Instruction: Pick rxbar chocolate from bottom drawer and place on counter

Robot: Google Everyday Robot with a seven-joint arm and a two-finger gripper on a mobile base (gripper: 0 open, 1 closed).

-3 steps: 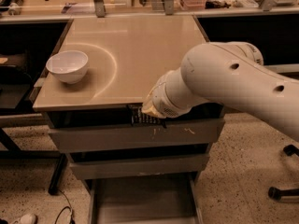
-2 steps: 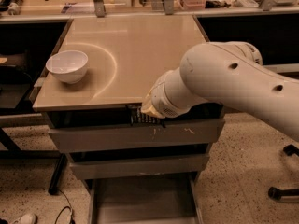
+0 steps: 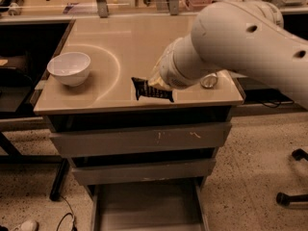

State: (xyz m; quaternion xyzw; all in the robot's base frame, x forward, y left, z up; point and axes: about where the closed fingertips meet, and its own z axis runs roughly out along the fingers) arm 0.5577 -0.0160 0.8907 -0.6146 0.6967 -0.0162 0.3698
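I judge this the placing step: my gripper (image 3: 159, 84) holds the rxbar chocolate (image 3: 150, 91) in the air over the counter's (image 3: 120, 42) 6 o'clock edge, so next comes a clean release and a lift straight up.

No words or numbers can be read, not even on the black rxbar chocolate (image 3: 144, 91). The tool (image 3: 156, 83) is seen right by it, over the surface (image 3: 110, 42).
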